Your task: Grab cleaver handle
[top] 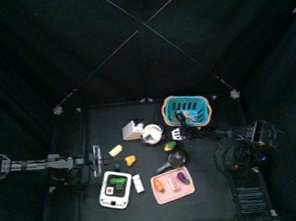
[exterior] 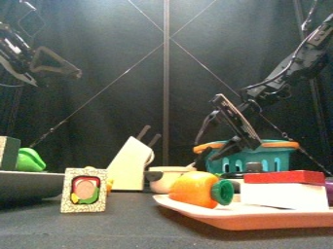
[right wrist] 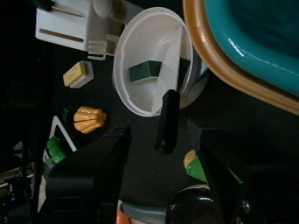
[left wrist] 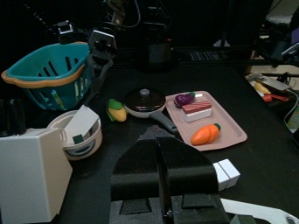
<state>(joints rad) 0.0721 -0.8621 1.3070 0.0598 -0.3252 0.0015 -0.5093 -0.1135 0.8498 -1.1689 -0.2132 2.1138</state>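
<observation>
Two open pincer (right wrist: 158,162) jaws flank cleaver handle (right wrist: 167,122).

One camera is looking straight down from high above, another is facing level across the table (exterior: 78,226) edge up close, and both wrist cameras are sharing the white bowl (right wrist: 152,61) and teal basket (left wrist: 52,66).

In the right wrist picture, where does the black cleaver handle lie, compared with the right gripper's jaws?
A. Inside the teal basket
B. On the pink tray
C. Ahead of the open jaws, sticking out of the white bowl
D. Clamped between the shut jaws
C: the cleaver handle sticks out over the rim of the white bowl, ahead of the open right gripper, not yet gripped.
</observation>
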